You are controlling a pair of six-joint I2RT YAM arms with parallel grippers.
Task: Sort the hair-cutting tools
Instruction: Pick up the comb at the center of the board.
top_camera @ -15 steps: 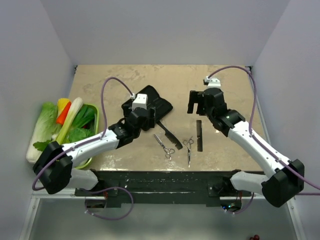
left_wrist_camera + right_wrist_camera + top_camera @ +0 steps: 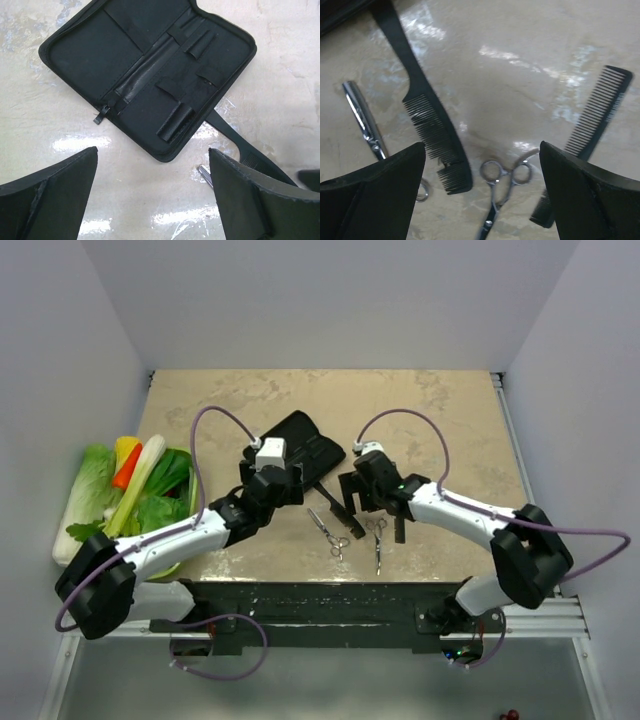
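Two silver scissors lie on the table, one (image 2: 330,530) left of the other (image 2: 378,542). My right gripper (image 2: 350,502) hovers open over them. Its wrist view shows the ring-handled scissors (image 2: 502,185) between the fingers, a black handled comb (image 2: 427,120) to the left, the other scissors' blade (image 2: 362,120) beyond that comb, and a straight black comb (image 2: 592,125) on the right. My left gripper (image 2: 283,480) is open and empty just short of the opened black case (image 2: 150,70). Beside its right finger a comb handle (image 2: 235,135) and a scissor tip (image 2: 205,175) show.
A green basket (image 2: 190,475) with vegetables and a cabbage (image 2: 90,490) sit at the table's left edge. Grey walls close in the left, back and right. The black case (image 2: 305,440) lies at mid-table.
The right arm has swung from the back right down and leftward, now over the scissors and combs. The left gripper has shifted slightly, still by the case.
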